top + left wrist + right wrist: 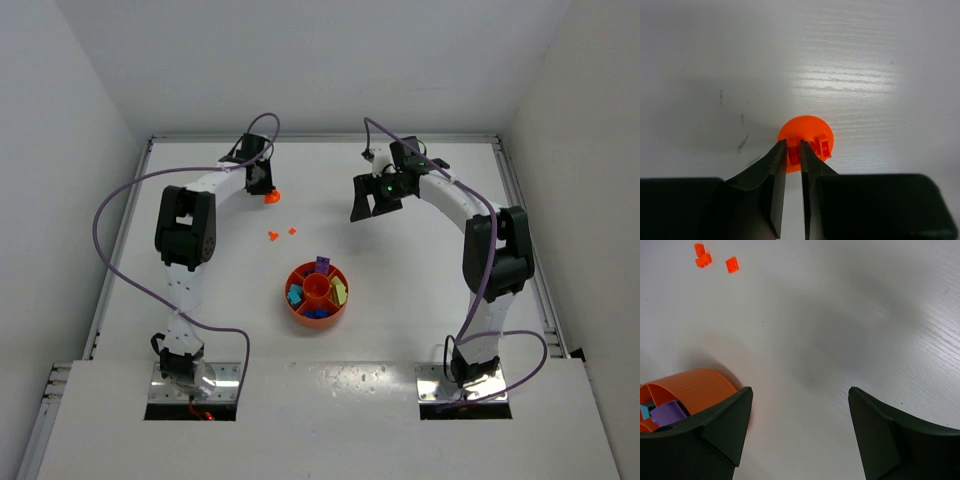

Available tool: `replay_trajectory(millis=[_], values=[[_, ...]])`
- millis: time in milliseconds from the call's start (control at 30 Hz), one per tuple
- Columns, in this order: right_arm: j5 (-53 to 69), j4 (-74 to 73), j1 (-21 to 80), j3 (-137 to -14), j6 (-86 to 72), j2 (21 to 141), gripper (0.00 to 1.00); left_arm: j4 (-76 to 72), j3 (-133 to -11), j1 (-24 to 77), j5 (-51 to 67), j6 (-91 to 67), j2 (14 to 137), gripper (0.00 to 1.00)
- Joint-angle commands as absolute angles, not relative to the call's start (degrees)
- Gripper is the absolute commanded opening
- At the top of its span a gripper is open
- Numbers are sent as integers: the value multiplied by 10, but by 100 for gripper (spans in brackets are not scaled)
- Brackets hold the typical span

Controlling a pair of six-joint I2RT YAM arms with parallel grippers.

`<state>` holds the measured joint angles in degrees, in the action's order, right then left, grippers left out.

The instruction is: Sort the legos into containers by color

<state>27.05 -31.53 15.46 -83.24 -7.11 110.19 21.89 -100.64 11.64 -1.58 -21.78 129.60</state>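
Note:
My left gripper is shut on a small orange lego, just over a round orange dish on the table. A second orange lego lies in that dish beside the right finger. From above, the left gripper is at the back left with the dish under it. Three loose orange legos lie between it and the orange tray of containers, which holds blue, purple and yellow legos. My right gripper hangs open and empty above the table, back right of the tray.
In the right wrist view the tray's ribbed wall and a purple lego sit at the lower left, and loose orange legos lie at the top left. Purple cables loop from both arms.

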Motion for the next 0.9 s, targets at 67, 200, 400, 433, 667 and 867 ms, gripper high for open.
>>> replay_trajectory(millis=[67,200,400,433,667,867], values=[[272,-297,153,-832,-72,1081,78,209,-1009,119,-4,-208,1315,15],[272,-297,153,-832,-72,1081,78,209,-994,119,7,-195,1310,6],[272,-297,153,-832,-72,1076,78,203,-945,119,19,-183,1253,0],[272,-297,153,-827,-72,1076,78,197,-936,119,19,-175,1230,0],[272,-287,153,-805,-72,1052,78,170,-852,130,18,-143,1093,0],[266,-287,153,-788,-72,1032,78,170,-780,157,57,-38,928,0]])
